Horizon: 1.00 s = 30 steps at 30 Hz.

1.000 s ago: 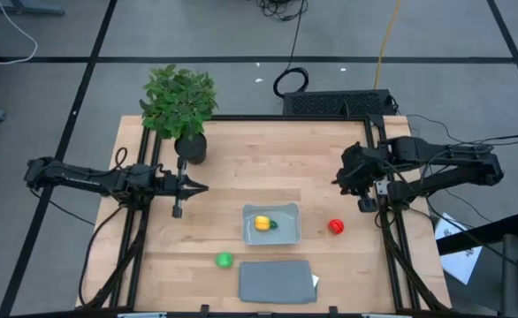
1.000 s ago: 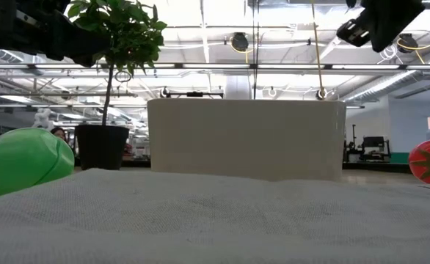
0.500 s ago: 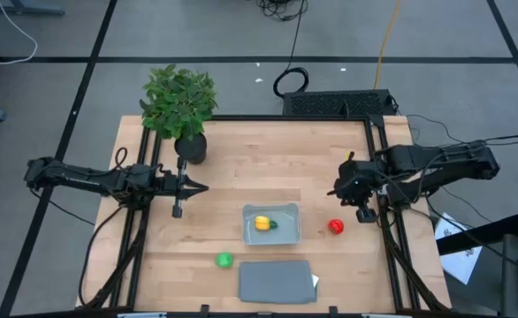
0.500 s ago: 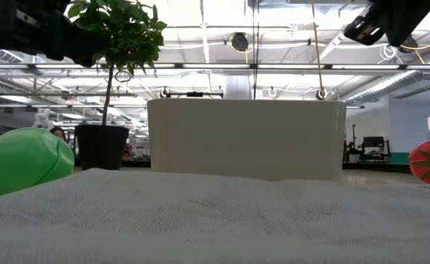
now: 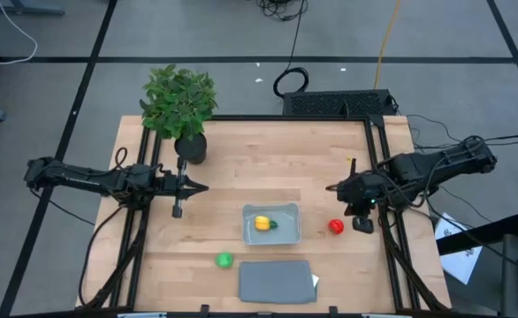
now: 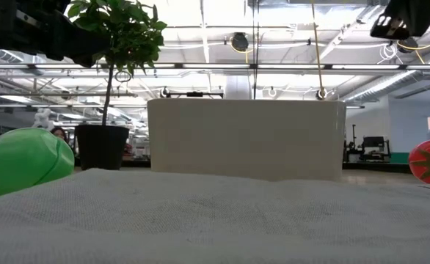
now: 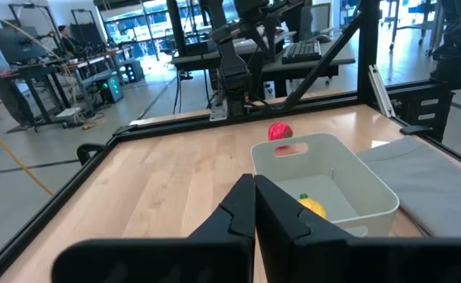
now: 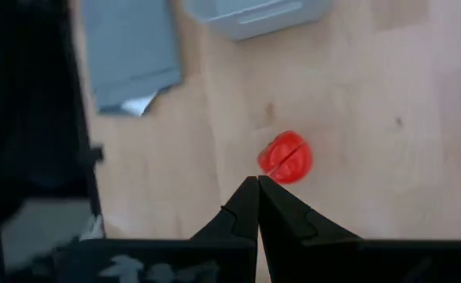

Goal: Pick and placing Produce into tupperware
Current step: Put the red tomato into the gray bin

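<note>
The light grey-blue tupperware [image 5: 285, 231] sits near the table's middle, with the yellow green-tipped piece [image 5: 262, 223] lying inside it. The round red piece [image 5: 336, 226] rests on the wood to the tray's right. The round green piece [image 5: 224, 260] rests toward the near edge, left of the lid. My right gripper [image 5: 337, 190] hovers shut above the table, on the far side of the red piece [image 8: 286, 156], touching nothing. My left gripper [image 5: 204, 186] waits shut at the table's left, near the plant. Its wrist view shows the tray [image 7: 372, 185] and the yellow piece [image 7: 311, 206].
A leafy potted plant [image 5: 180, 104] stands at the far left corner. The flat darker grey lid [image 5: 277, 280] lies at the near edge, in front of the tray. Bare wood lies between the tray and the far edge. Black frame rails run along the table's sides.
My right gripper has moved toward the near edge and toward the red piece, staying shut and above the table. In the low view it has slid toward the picture's upper right corner. The produce, the tray and my left arm have kept still.
</note>
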Tool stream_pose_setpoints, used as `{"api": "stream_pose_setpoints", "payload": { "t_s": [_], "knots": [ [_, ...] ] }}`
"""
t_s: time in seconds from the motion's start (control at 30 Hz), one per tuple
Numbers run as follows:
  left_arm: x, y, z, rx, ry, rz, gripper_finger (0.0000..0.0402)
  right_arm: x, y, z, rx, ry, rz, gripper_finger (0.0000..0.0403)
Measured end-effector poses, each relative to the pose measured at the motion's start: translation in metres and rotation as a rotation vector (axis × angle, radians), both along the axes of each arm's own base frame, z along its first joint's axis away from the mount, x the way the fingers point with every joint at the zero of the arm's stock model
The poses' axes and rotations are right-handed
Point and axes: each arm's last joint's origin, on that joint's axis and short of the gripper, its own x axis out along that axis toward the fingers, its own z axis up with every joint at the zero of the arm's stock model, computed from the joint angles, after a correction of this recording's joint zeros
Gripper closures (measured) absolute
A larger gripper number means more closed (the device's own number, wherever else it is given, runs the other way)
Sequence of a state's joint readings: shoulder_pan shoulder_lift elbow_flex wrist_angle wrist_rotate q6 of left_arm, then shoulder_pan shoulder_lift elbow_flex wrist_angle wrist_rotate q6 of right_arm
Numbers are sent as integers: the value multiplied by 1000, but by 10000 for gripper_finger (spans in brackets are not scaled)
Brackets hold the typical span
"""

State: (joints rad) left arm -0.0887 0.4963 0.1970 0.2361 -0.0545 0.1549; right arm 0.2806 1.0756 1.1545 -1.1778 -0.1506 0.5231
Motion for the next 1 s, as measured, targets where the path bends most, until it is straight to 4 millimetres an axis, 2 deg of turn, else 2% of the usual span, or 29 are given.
{"api": "stream_pose_setpoints", "payload": {
  "t_s": [0.3,0.6,0.83,1.0],
  "knots": [
    [0,0,0,-3,0,0,374,-5,12,0,35,54,-234,403],
    [0,0,0,4,0,0,370,-9,15,-3,26,102,-446,403],
    [0,0,0,19,-1,-1,370,-4,17,-7,36,144,-534,403],
    [0,0,0,26,-1,-2,371,5,22,-16,7,188,-520,402]
  ]
}}
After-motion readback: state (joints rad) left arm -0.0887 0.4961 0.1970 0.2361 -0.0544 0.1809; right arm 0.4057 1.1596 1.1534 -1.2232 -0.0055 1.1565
